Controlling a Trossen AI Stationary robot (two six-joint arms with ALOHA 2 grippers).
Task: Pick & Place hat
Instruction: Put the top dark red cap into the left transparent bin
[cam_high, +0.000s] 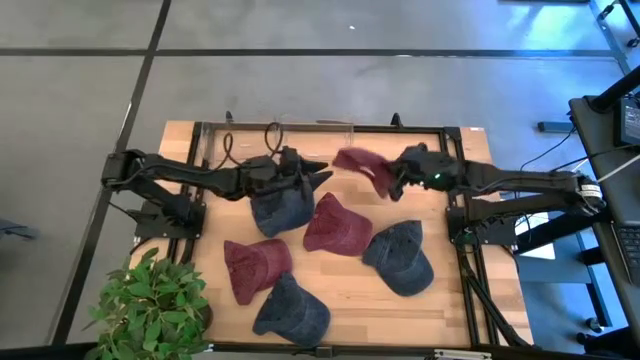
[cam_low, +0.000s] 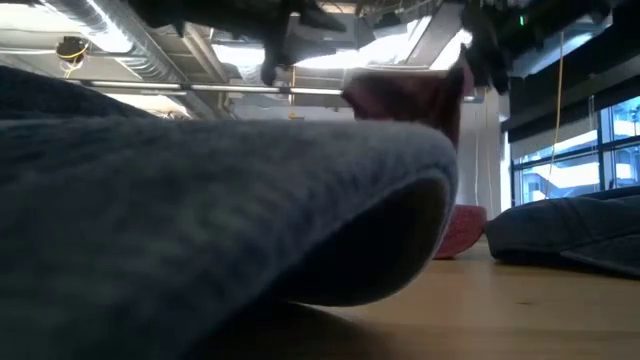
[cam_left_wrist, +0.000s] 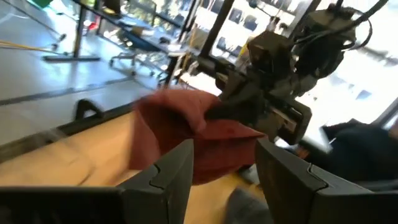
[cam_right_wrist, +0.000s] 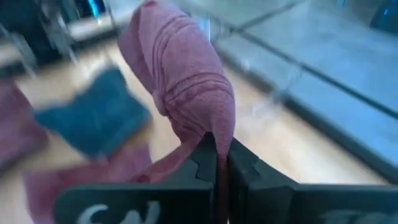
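Observation:
A maroon hat (cam_high: 358, 164) is held up over the far middle of the table by my right gripper (cam_high: 397, 184), which is shut on it. The right wrist view shows the hat (cam_right_wrist: 180, 74) bunched beyond the shut fingers (cam_right_wrist: 219, 163). In the low view it hangs high (cam_low: 410, 100). My left gripper (cam_high: 318, 173) is open, pointing toward the table's right, just short of the hat. In its wrist view the hat (cam_left_wrist: 180, 127) shows ahead of the open fingers (cam_left_wrist: 224, 171). Whether it touches the hat, I cannot tell. My right gripper pinches a gathered fold of the maroon hat's cloth (cam_right_wrist: 216, 138) between its two fingers, coming roughly level from the table's right. The hat is lifted off the table and sticks out bunched beyond the fingertips toward the left arm. Which part of the hat it is, I cannot tell.
Several more hats lie on the table: blue ones (cam_high: 280, 207) (cam_high: 400, 256) (cam_high: 291, 306) and maroon ones (cam_high: 336, 226) (cam_high: 256, 266). A clear bin (cam_high: 275, 135) stands at the far edge, and a potted plant (cam_high: 150, 300) at the near left corner. A blue hat (cam_low: 200, 190) fills the low view.

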